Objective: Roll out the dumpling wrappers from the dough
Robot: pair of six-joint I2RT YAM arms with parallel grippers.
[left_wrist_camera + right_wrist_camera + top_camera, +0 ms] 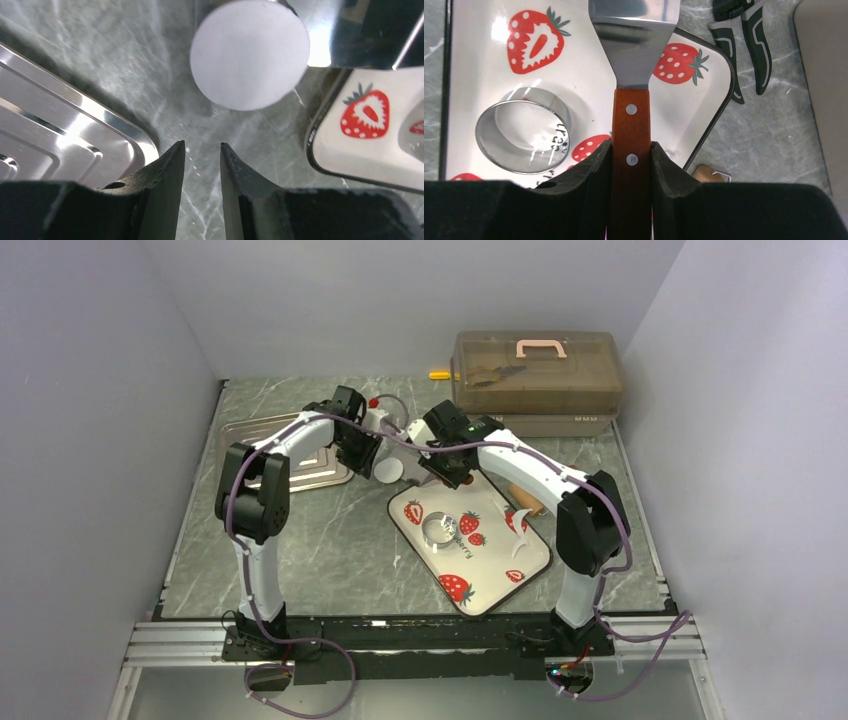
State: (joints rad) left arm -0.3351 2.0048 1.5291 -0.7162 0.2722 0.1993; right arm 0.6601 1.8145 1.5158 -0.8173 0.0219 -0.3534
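Note:
One round white dumpling wrapper (389,472) juts out over the edge of the spatula blade between the metal tray and the strawberry plate; in the left wrist view it (250,55) sits just ahead of my fingertips, its far part on the shiny spatula blade (322,37). My left gripper (372,455) (203,145) is empty, its jaws a narrow gap apart. My right gripper (447,465) (631,145) is shut on the spatula's wooden handle (631,125), the blade (634,45) pointing ahead over the plate. A thin white dough scrap (514,521) lies on the plate.
The strawberry plate (500,585) holds a round metal ring (440,530) (524,131). A wooden roller (526,502) lies at the plate's right edge. A metal tray (318,468) is on the left, a brown toolbox (535,380) at the back, and pliers (744,45) beside the plate.

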